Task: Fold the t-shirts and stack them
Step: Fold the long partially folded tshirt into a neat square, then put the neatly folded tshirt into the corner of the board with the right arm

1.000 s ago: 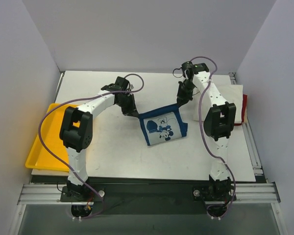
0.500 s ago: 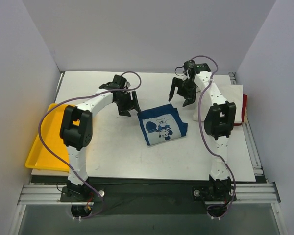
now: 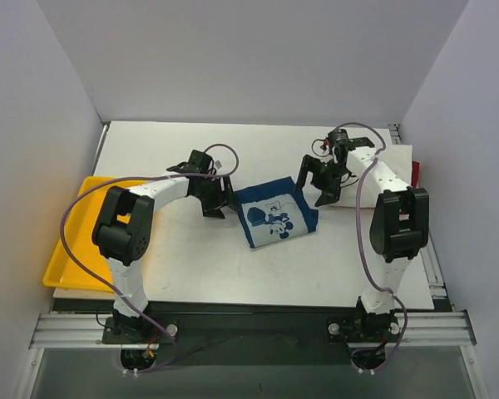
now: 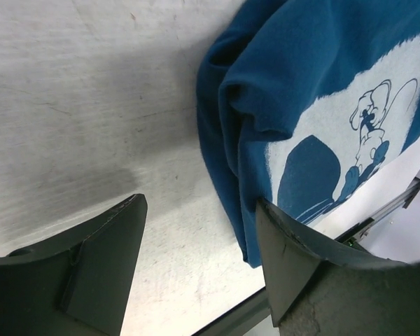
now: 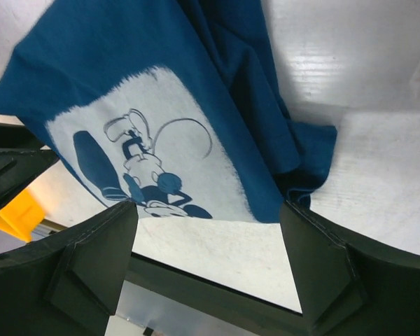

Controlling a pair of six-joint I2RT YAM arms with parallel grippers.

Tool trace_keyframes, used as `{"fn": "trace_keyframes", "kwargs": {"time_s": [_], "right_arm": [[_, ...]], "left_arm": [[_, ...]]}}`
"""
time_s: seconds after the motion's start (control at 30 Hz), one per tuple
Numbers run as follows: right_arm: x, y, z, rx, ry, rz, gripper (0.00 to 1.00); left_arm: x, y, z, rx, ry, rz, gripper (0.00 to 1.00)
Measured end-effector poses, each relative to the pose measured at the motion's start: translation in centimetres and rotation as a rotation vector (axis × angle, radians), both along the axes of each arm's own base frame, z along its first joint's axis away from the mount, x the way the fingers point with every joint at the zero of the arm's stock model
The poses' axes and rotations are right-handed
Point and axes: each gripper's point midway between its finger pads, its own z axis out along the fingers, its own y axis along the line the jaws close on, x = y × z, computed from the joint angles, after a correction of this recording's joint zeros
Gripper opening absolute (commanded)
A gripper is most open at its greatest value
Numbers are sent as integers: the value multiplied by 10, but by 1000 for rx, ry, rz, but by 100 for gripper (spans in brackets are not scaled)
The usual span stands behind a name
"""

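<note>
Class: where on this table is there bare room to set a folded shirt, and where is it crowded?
Bare: the near strip of table in front of the navy shirt, and the far strip by the back wall. Crowded: left gripper and right gripper flank it; cream shirt fills the right edge.

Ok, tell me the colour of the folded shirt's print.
White print on the navy t-shirt; clearest in the right wrist view.

No readable text anywhere; the navy t-shirt (image 3: 274, 214) bears only a cartoon print.
</note>
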Motion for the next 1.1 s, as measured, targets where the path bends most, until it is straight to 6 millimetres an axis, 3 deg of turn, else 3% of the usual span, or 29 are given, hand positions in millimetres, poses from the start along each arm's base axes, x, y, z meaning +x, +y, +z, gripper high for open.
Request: {"fn": "trace_keyframes", "kwargs": {"time_s": [0.2, 0.43, 0.63, 0.97, 1.1], "right_arm": [[-17, -13, -18, 13, 6, 9, 90], [-17, -23, -30, 24, -10, 14, 90], [-5, -27, -31, 70, -43, 9, 91], [0, -20, -59, 136, 2, 14, 91], [-1, -22, -66, 123, 9, 16, 91]], "left_arm": [[-8, -15, -5, -55, -4, -20, 73], [-3, -28, -1, -96, -30, -12, 70], [-4, -29, -4, -98, -18, -4, 54], [-14, -35, -22, -86, 32, -24, 30], [-17, -36, -26, -86, 46, -29, 25]]}}
